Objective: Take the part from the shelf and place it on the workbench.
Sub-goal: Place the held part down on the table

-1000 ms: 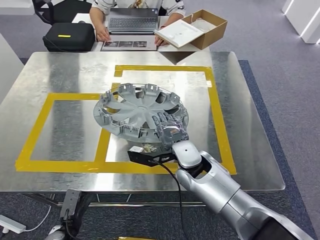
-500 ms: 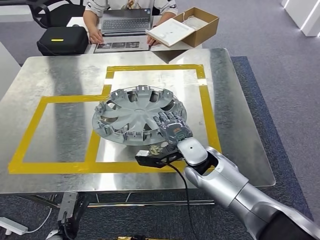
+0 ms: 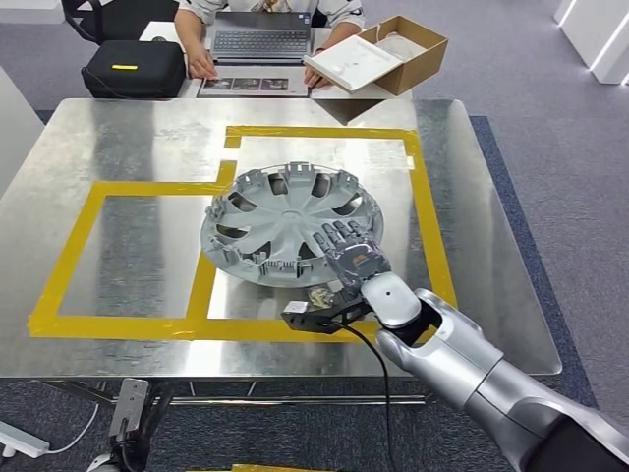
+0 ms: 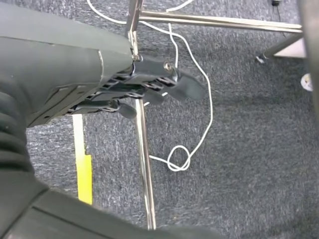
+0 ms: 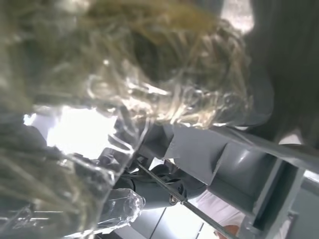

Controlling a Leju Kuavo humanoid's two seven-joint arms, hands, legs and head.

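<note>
The grey wheel cover is gripped at its near rim by the right hand above the taped metal workbench, its far edge tilted.

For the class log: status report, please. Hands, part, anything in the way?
Right hand holds hubcap by its near rim, over workbench. Left hand empty, hanging by floor. Nothing under hubcap.

Beyond the bench's far edge: black case, laptop with a person's hand beside it, open cardboard box. White cable on carpet.
</note>
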